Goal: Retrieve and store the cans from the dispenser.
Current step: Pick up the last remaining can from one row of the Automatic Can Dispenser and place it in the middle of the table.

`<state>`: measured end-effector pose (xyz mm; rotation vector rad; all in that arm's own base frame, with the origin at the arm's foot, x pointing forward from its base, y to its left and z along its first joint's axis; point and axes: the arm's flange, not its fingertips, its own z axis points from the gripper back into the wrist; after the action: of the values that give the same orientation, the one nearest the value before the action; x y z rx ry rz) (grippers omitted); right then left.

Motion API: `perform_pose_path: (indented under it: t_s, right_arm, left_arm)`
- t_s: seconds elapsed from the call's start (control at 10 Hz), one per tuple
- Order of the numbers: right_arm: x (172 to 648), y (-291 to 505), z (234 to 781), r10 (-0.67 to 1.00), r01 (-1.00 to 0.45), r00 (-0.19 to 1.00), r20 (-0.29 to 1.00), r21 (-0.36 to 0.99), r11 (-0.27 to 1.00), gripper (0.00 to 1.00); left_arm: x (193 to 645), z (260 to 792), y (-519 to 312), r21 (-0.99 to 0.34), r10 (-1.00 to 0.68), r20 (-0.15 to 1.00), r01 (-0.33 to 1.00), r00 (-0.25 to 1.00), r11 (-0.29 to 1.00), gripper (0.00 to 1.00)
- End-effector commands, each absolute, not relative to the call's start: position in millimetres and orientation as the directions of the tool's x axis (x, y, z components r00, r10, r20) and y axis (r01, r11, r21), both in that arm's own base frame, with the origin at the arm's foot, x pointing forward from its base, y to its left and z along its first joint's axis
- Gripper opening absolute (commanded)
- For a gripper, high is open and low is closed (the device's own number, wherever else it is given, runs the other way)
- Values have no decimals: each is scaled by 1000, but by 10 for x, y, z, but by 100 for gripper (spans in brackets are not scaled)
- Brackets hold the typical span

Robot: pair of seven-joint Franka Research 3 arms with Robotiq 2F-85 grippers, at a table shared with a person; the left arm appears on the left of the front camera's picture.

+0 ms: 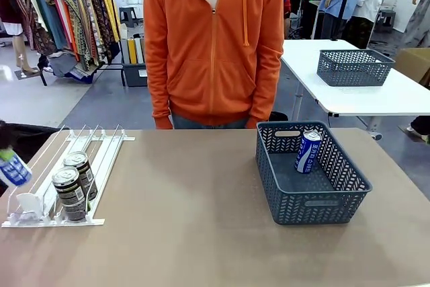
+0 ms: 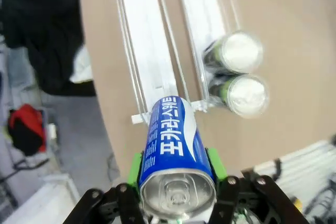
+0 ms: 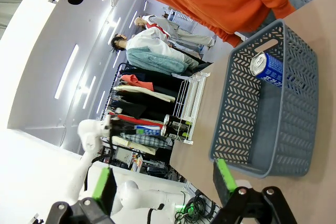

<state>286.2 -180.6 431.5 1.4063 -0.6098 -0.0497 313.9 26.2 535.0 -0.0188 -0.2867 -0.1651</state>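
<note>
The left hand is clamped on a blue can, its green pads pressed against opposite sides of the body near the silver top. In the left wrist view the can lies along the fingers, its far end pointing down at the near end of the dispenser. It appears to be held clear of the rails rather than resting in a lane. In the front view the hand and can sit at the far left edge, tilted, just beside the dispenser's stopper end.

Two dark cans stand one behind the other in the lane beside it, touching, the front one against the stopper end.

The step in hand looks like the carry: one can is gripped and out of the rack, not yet stored. The next move calls for a long sweep to the robot's right across the bare surface to the grey basket, which is well apart from the dispenser. The arm must then come down over the rim and release beside the second blue can leaning against the far wall.

The right hand hangs with its fingers wide apart, holding nothing, looking at the basket from the side. A person in an orange hoodie stands at the far edge.
</note>
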Motion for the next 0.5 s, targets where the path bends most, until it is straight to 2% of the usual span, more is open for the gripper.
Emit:
perform_pose_path:
  t_s: [0.0,0.2,0.3,0.4]
  right_arm:
    - [2872,-1815,4345,-384,-332,841,381,924,189,100]
    - [2872,-1815,4345,-384,-332,841,381,924,189,100]
    - [2872,-1815,4345,-384,-332,841,381,924,189,100]
    - [2872,-1815,4345,-384,-332,841,381,924,189,100]
  left_arm:
    - [2776,5884,257,-4,-249,399,273,883,962,0]
    - [2623,6039,291,-33,-202,467,246,861,969,0]
    - [2649,6022,204,32,-227,408,235,884,972,0]
    - [2649,6022,204,32,-227,408,235,884,972,0]
